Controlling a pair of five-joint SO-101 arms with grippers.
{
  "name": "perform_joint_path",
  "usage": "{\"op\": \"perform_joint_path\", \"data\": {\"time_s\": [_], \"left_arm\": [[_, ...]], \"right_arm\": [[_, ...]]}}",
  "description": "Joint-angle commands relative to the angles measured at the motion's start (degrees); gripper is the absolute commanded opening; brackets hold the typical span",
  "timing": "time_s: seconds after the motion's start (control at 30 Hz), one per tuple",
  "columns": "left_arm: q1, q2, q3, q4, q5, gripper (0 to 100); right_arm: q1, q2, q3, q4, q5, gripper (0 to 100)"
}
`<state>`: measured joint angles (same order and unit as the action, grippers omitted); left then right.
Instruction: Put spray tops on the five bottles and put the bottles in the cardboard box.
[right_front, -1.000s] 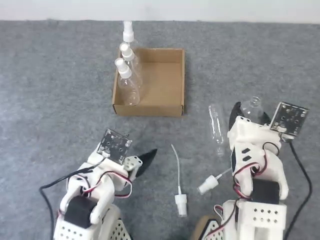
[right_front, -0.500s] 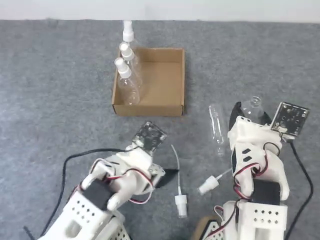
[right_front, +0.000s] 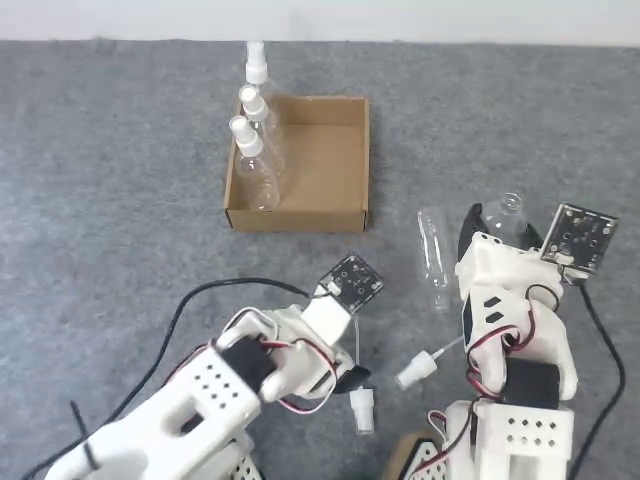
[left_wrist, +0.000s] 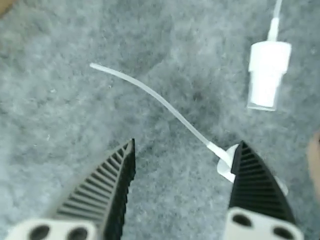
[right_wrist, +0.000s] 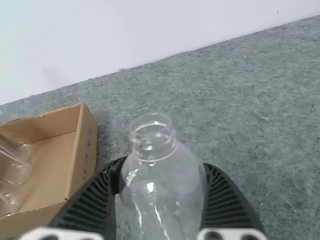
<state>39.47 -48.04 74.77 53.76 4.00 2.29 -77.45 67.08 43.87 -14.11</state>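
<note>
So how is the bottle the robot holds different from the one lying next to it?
The held bottle stands upright; the lying bottle rests on its side. The right gripper clamps the held bottle; nothing touches the lying bottle. Both are clear and uncapped.

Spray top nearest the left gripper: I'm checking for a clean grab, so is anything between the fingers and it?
Nothing visible does. The open left gripper straddles the spray top tube on bare carpet; the second spray top lies apart.
</note>
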Motion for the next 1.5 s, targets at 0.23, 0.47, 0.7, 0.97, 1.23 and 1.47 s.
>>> {"op": "perform_joint_path", "data": {"time_s": [0.23,0.47,0.7,0.97,1.23,1.47], "left_arm": [[0.44,21.80,-13.41,-2.11,2.55,25],[0.26,34.73,-22.64,0.26,2.73,21],[0.09,42.99,-28.88,3.43,2.46,12],[-1.23,42.11,-28.79,3.43,2.29,1],[-14.33,33.32,-28.70,5.98,2.29,1],[-21.36,21.54,-24.66,6.51,2.29,1]], "right_arm": [[0.84,-0.84,-0.79,-1.27,-0.62,8.8],[0.84,-0.84,-0.79,-1.01,-0.44,8.8],[0.84,-0.84,-0.79,-1.01,-0.35,8.8],[0.84,-0.84,-0.79,-1.01,-0.35,8.8],[0.84,-0.84,-0.79,-1.01,-0.35,8.8],[0.84,-0.84,-0.79,-1.01,-0.26,8.8]]}}
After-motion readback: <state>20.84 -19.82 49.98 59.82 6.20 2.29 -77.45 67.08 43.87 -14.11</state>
